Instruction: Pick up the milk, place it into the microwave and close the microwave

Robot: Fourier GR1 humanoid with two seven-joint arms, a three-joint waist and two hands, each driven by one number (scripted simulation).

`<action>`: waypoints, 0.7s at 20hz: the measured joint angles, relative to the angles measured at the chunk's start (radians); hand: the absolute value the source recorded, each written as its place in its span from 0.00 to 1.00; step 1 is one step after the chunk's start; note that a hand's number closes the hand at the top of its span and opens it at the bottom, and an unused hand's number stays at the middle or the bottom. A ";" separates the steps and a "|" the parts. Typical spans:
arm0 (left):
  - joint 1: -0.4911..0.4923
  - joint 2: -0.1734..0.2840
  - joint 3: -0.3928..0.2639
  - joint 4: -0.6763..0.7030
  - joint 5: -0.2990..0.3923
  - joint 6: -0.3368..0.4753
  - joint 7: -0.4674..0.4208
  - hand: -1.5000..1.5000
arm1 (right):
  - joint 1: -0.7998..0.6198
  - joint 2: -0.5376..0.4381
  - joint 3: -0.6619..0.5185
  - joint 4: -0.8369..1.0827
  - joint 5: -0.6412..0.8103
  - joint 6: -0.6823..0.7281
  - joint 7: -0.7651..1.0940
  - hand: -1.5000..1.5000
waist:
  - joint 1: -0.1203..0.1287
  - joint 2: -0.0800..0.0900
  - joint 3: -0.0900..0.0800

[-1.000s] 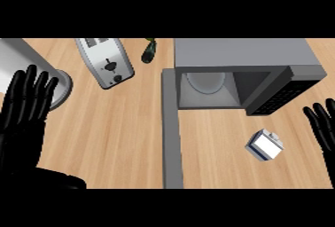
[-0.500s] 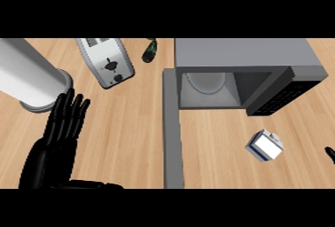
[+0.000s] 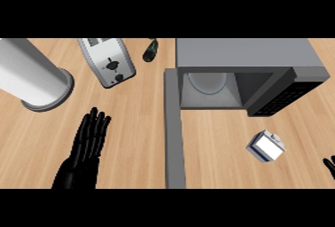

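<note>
The milk carton [image 3: 266, 146], small and white with a blue edge, lies on the wooden counter in front of the microwave [image 3: 248, 57]. The microwave stands with its door [image 3: 174, 133] swung open toward me, its white inside showing. My left hand [image 3: 85, 153] rests flat and open at the lower left, fingers straight, far from the carton. Of my right hand [image 3: 329, 166] only fingertips show at the right edge, just below and right of the carton, not touching it.
A silver toaster [image 3: 107, 61] and a dark bottle [image 3: 151, 49] sit at the back. A tall white cylinder [image 3: 33, 75] stands at the back left, close above my left hand. The open door juts out across the counter's middle.
My left hand has shifted right, toward the middle. My right hand has dropped to the right edge until only fingertips show. The whole view has barely moved; the white cylinder is no longer partly hidden by my left hand.
</note>
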 measured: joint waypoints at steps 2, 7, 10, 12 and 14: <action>0.018 0.000 -0.025 0.015 -0.009 0.018 -0.029 0.00 | -0.024 0.008 -0.004 0.047 0.050 -0.020 -0.033 0.00 | 0.001 0.000 0.000; 0.042 -0.002 -0.094 0.039 -0.033 0.071 -0.078 0.00 | -0.100 0.031 0.011 0.188 0.155 -0.088 -0.118 0.00 | 0.004 0.001 0.000; 0.037 0.002 -0.110 0.046 -0.021 0.079 -0.071 0.00 | -0.153 0.039 0.026 0.284 0.198 -0.128 -0.163 0.00 | 0.004 0.001 0.000; 0.041 0.019 -0.095 0.045 0.012 0.056 -0.072 0.00 | -0.194 0.025 0.025 0.353 0.216 -0.144 -0.186 0.00 | 0.006 0.001 0.000; 0.053 0.021 -0.106 0.041 0.010 0.060 -0.082 0.00 | -0.213 0.023 0.033 0.404 0.240 -0.168 -0.217 0.00 | 0.005 0.001 0.000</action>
